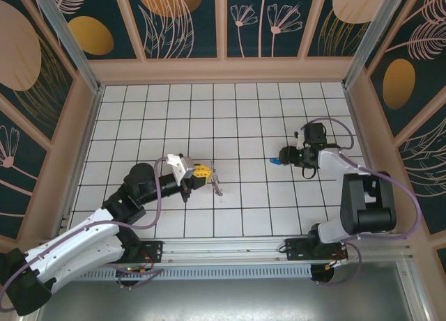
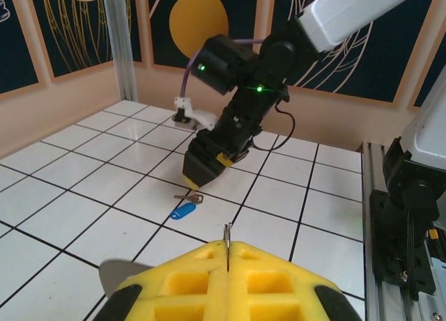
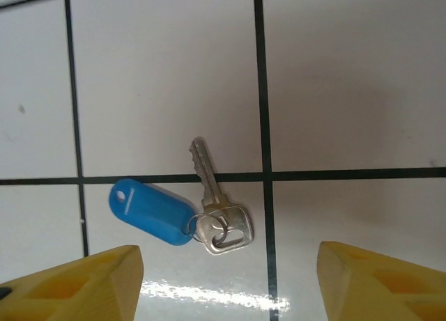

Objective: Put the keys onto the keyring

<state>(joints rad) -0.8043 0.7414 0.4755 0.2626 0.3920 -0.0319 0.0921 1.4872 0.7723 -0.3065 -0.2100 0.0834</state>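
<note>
Top view: the left gripper reaches to mid-table. It is pressed together on a thin metal keyring, which sticks out past its tips. The right gripper hangs right of centre, over the key on the tiles.

Left wrist: the keyring stands edge-on in the seam between the closed yellow fingers. Beyond them, the right gripper is just above the key.

Right wrist: the key lies flat across a tile line, with its blue tag on the left. The fingers are spread on either side, clear of it.
</note>
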